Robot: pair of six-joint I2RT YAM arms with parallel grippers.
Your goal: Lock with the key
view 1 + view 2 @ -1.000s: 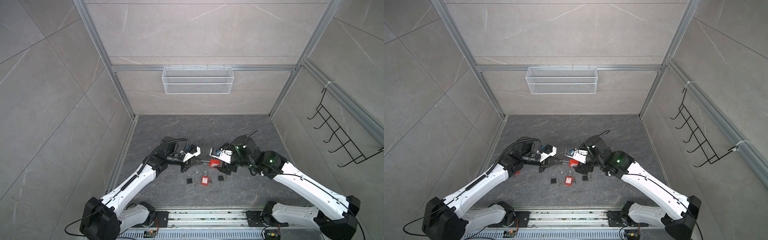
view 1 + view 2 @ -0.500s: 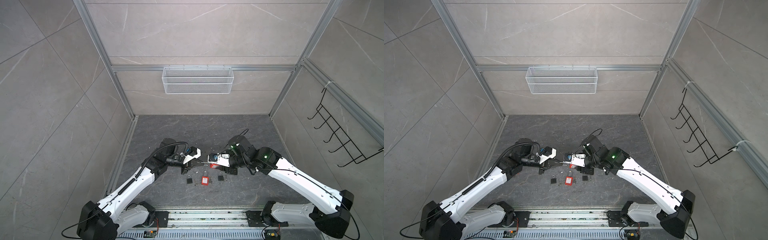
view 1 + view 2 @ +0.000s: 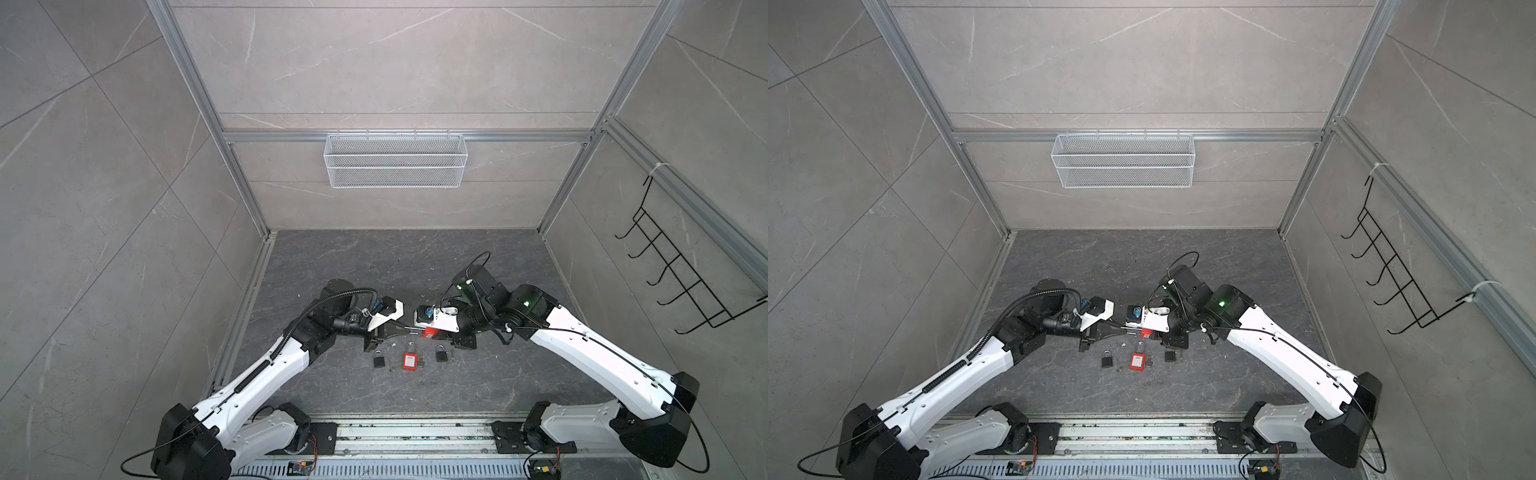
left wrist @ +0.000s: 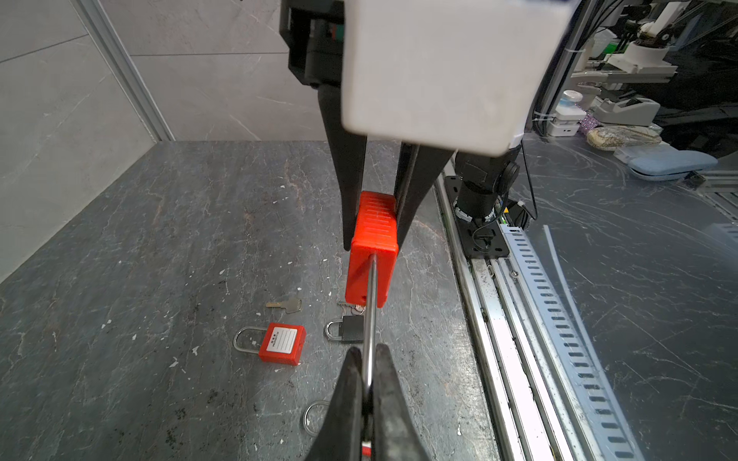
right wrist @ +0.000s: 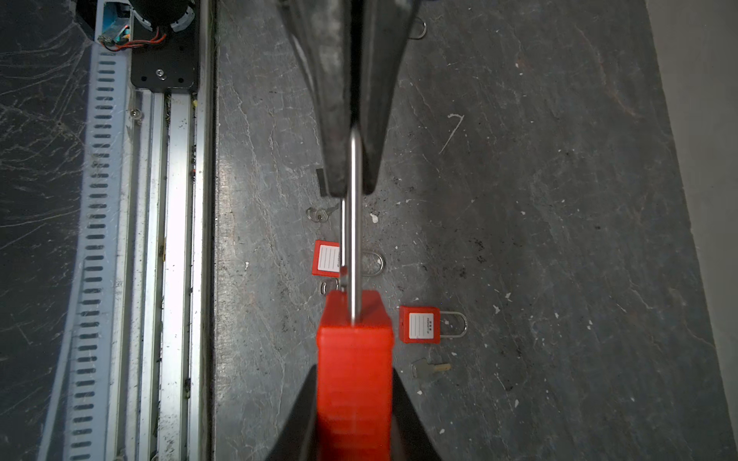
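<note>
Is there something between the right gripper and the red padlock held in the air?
Nothing visible. The right gripper clasps the raised red padlock by its body; the left gripper pinches its shackle.

This is looking like a robotics lab test cell: grey stone-look panels [image 3: 374, 62] sitting in aluminium framing [image 3: 407, 136], a wire mesh basket [image 3: 395, 166] hanging on the far wall, a hook rack [image 3: 681, 282] on the right, and cluttered benches [image 4: 623, 111] showing beyond the near rail [image 3: 415, 432].
</note>
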